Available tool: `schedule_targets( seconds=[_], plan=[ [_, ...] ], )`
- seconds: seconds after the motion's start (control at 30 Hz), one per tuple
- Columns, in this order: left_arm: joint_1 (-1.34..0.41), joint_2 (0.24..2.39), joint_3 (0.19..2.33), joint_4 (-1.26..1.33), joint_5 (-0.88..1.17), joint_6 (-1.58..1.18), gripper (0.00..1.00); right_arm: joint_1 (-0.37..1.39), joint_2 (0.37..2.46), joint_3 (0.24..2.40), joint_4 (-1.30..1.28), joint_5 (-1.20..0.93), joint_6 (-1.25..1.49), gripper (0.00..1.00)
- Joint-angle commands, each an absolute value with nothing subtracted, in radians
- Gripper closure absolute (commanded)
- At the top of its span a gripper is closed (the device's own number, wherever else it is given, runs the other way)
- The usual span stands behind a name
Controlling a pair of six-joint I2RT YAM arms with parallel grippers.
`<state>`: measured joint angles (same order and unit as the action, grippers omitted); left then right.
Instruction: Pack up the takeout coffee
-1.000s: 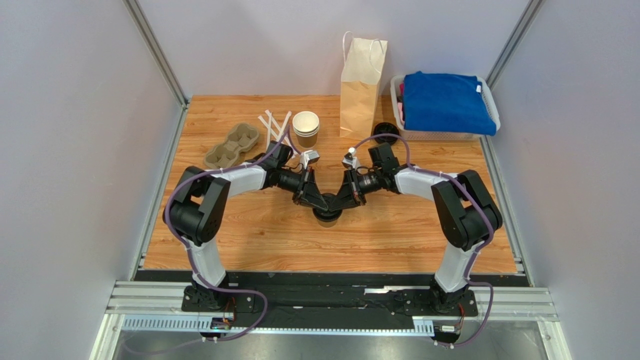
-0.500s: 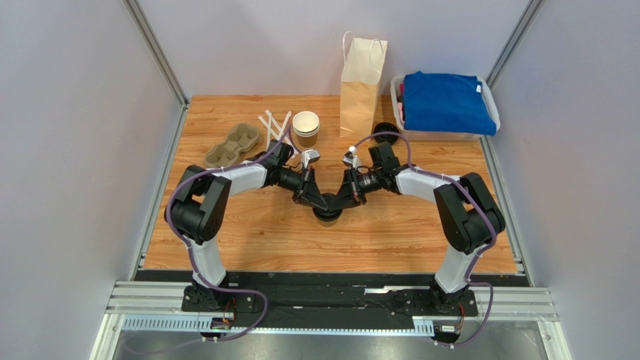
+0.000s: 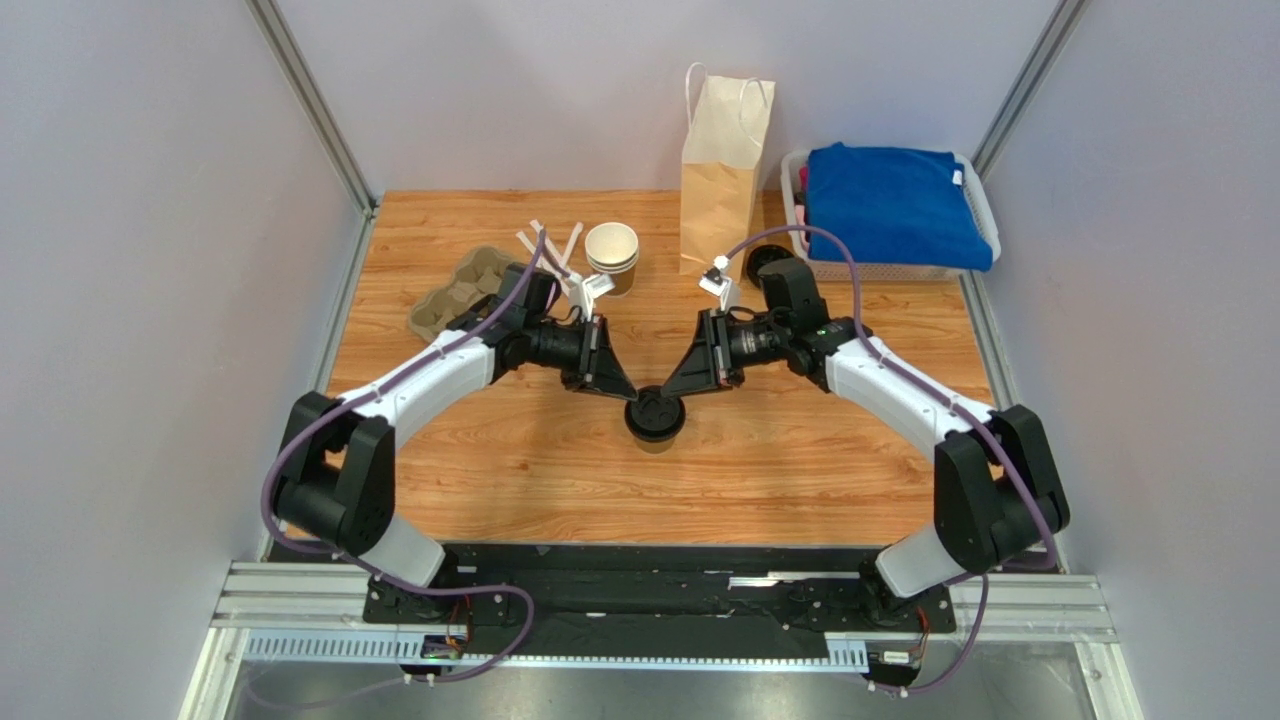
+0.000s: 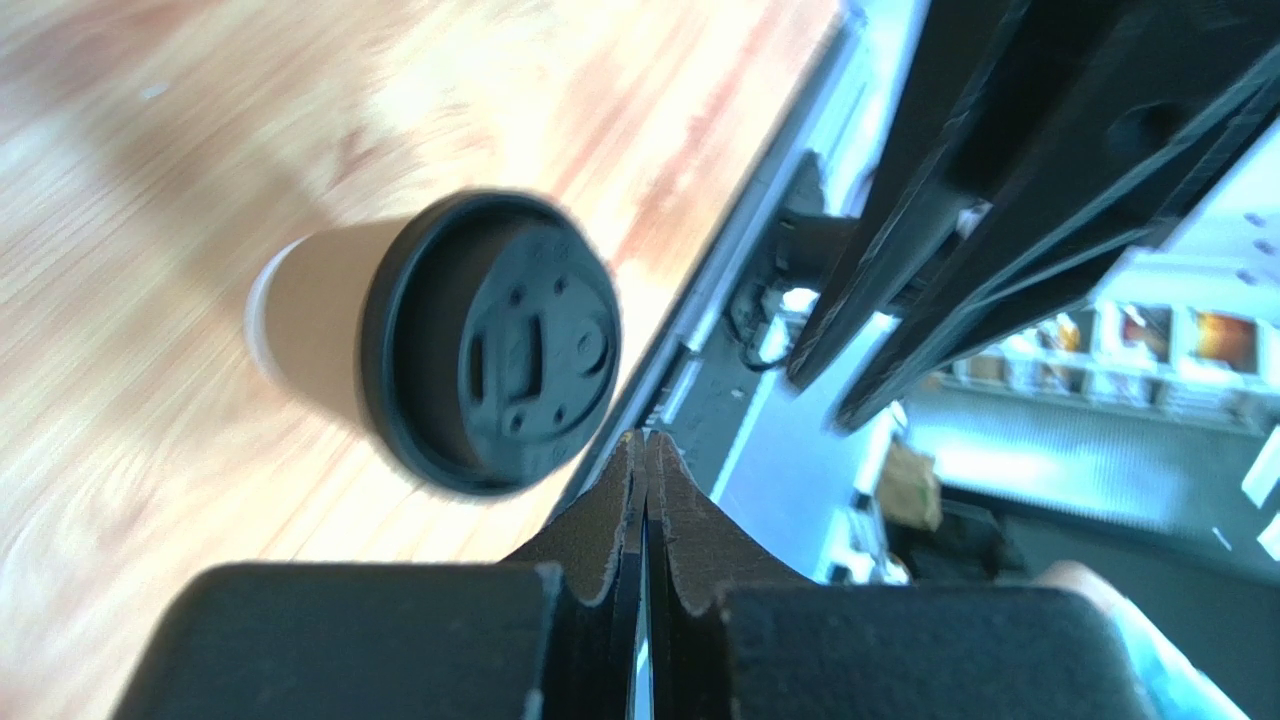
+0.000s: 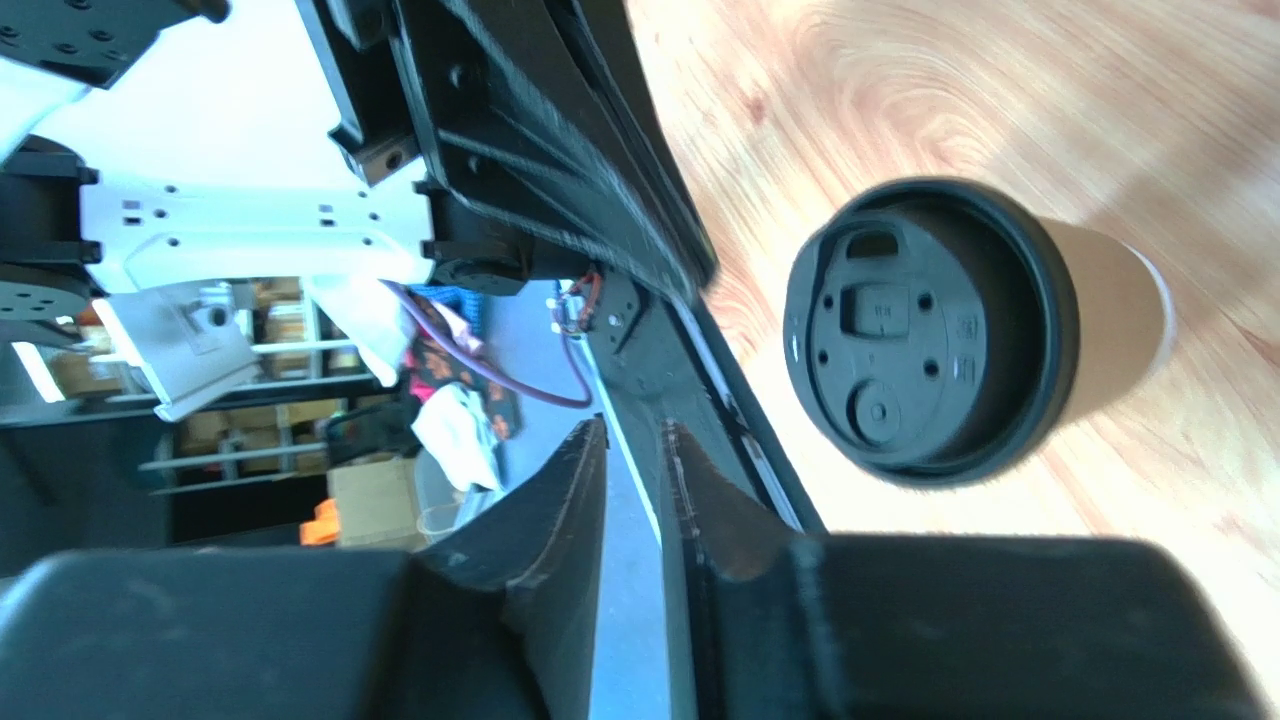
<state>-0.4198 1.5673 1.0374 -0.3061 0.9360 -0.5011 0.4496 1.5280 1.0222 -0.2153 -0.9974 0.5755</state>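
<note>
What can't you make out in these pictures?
- Top view: what the takeout coffee holds; its lid seals it.
- Top view: inside the paper bag; its walls hide it.
- Top view: what fills the basket; the blue cloth covers it.
- Left wrist view: the coffee's side, blurred.

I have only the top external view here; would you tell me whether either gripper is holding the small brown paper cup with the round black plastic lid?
Observer: Neither. In the left wrist view the left gripper is shut on nothing, jaws pressed together, and the small brown paper cup stands apart from it.
Operator: Thank you. And on the other side?
Observer: The right wrist view shows the right gripper with a narrow gap between its jaws, empty, beside the cup and not touching it.
Operator: Is the cup closed properly on top?
Observer: The round black plastic lid covers the whole rim; I see no gap from either wrist view.
</note>
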Motion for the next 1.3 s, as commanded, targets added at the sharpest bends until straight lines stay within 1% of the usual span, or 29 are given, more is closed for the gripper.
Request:
schedule_targets(
  seconds=[0.0, 0.13, 0.27, 0.6, 0.73, 0.93, 1.03, 1.13, 1.27],
  plan=[
    [-0.397, 1.471, 0.964, -0.431, 0.769, -0.463, 0.94, 0.428, 1.450, 1.051, -0.353, -0.925, 0.460, 0.73],
    [-0.390, 1.463, 0.925, -0.482, 0.698, -0.433, 0.92, 0.397, 1.401, 1.013, -0.411, -0.897, 0.416, 0.70],
    [-0.391, 1.508, 0.922, -0.457, 0.706, -0.448, 0.92, 0.390, 1.364, 0.976, -0.446, -0.864, 0.362, 0.69],
    [-0.396, 1.690, 1.095, -0.439, 0.730, -0.434, 0.92, 0.365, 1.335, 0.897, -0.457, -0.867, 0.353, 0.69],
    [-0.402, 1.738, 1.146, -0.391, 0.756, -0.463, 0.92, 0.357, 1.321, 0.873, -0.469, -0.867, 0.327, 0.69],
    [-0.452, 1.815, 1.210, -0.330, 0.801, -0.508, 0.92, 0.350, 1.304, 0.845, -0.500, -0.850, 0.256, 0.69],
    [-0.459, 1.822, 1.229, -0.350, 0.793, -0.503, 0.92, 0.347, 1.298, 0.844, -0.518, -0.836, 0.230, 0.69],
    [-0.419, 1.790, 1.223, -0.396, 0.749, -0.479, 0.91, 0.347, 1.290, 0.841, -0.517, -0.836, 0.219, 0.69],
    [-0.341, 1.726, 1.193, -0.455, 0.683, -0.421, 0.86, 0.347, 1.290, 0.828, -0.503, -0.842, 0.225, 0.69]
  ],
)
